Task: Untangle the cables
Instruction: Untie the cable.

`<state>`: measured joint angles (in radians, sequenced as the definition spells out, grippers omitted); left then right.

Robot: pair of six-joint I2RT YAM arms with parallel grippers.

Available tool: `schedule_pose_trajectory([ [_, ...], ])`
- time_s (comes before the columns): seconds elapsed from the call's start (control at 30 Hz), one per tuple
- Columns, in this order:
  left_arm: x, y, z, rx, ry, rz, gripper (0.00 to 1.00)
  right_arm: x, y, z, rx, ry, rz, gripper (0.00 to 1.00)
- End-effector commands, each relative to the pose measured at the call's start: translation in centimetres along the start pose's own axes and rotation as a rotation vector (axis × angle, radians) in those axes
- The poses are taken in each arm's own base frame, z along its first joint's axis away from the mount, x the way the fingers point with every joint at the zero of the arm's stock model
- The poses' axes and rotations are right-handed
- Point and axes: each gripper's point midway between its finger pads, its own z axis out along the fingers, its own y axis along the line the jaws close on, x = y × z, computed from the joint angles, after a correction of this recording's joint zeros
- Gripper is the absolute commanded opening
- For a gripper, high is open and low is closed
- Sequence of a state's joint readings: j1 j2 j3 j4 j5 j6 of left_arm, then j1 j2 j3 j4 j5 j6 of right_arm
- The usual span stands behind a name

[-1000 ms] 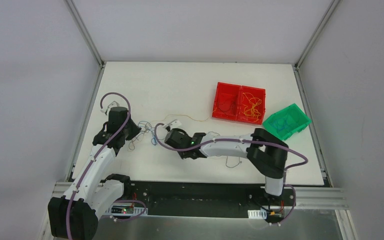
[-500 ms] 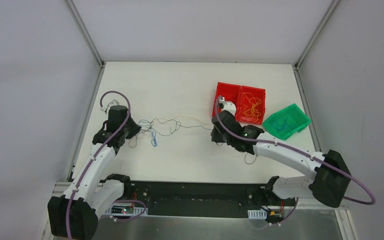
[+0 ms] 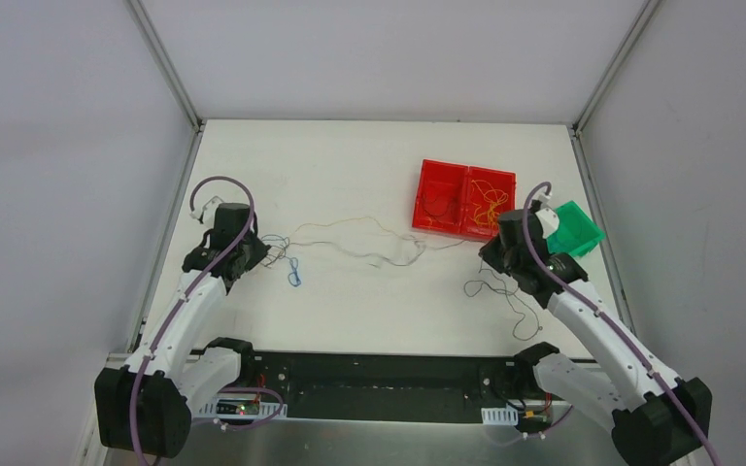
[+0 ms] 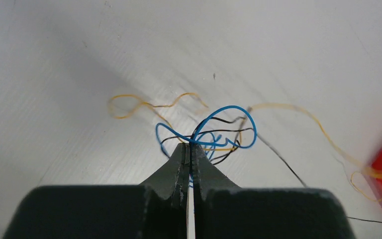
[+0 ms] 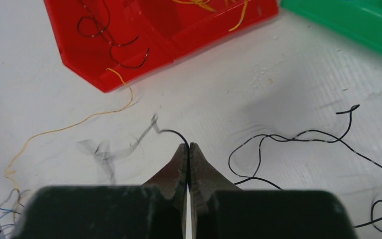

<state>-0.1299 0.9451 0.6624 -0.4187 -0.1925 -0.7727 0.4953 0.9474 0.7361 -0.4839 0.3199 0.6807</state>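
- Left of the white table [image 3: 350, 155], your left gripper [image 4: 188, 149] is clenched on the cables [image 4: 214, 134]. A small knot of blue and black loops sits right at its closed tips.
- A short blue loop [image 3: 294, 274] lies on the table just on the near side of that knot.
- From the knot, a yellow strand [image 3: 345, 223] and a dark strand [image 3: 389, 260] run rightward across the middle of the table. They are wavy, lie close together and head towards your right arm.
- The yellow strand's right end meets the near left corner of the red tray [image 3: 417, 209], which stands at the far right of the table. The tray has two compartments: the left one holds dark wires, the right one yellow wires.
- Your right gripper [image 5: 188, 147], just on the near side of the red tray, is pinched tight on the dark strand. The strand curves away leftward from the tips and is blurred in the wrist view.
- A black strand [image 5: 298, 135] runs from that gripper's tips and curls on the table on its near side.
- At the far right, the green bin [image 3: 583, 233] stands beside the red tray, partly hidden behind your right arm.
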Motion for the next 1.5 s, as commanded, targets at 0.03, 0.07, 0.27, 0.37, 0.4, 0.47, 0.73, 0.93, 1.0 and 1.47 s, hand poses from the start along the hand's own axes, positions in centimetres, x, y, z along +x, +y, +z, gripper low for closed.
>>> schedule_pose_trajectory([
  [0.03,-1.7,0.7,-0.5,-0.072,-0.057,-0.051,0.00,-0.6,-2.6,-0.8,0.043,0.018,0.077,0.00],
  [0.07,-1.9,0.7,-0.6,-0.075,-0.062,-0.054,0.00,-0.6,-2.5,-0.8,0.032,0.018,0.082,0.00],
  [0.27,-2.9,0.5,-1.2,-0.078,-0.079,-0.030,0.00,-0.6,-1.9,-0.7,-0.016,0.049,0.087,0.00],
  [0.37,-3.1,-0.2,-1.3,-0.055,-0.066,-0.004,0.00,-0.8,-1.8,-1.0,-0.014,0.049,0.082,0.00],
  [0.4,-3.4,0.3,-1.4,-0.079,-0.088,-0.017,0.00,-1.4,-2.4,-1.1,0.018,0.016,0.085,0.00],
  [0.47,-3.9,1.6,-1.5,-0.137,-0.130,-0.056,0.00,-2.8,-3.4,-1.6,0.067,-0.048,0.093,0.00],
  [0.73,-5.5,4.2,-1.5,-0.235,-0.138,-0.233,0.00,-5.8,-7.5,-3.2,0.294,-0.167,0.149,0.00],
  [0.93,-5.7,3.4,-1.6,-0.208,-0.118,-0.189,0.00,-5.4,-5.1,-3.3,0.139,-0.140,0.137,0.00],
  [1.0,-5.7,3.3,-1.9,-0.192,-0.123,-0.179,0.00,-5.0,-4.5,-3.3,0.105,-0.112,0.126,0.00],
  [1.47,-4.6,-1.3,-2.9,0.025,-0.021,-0.033,0.74,-2.3,0.7,-3.4,-0.156,0.075,0.035,0.00],
])
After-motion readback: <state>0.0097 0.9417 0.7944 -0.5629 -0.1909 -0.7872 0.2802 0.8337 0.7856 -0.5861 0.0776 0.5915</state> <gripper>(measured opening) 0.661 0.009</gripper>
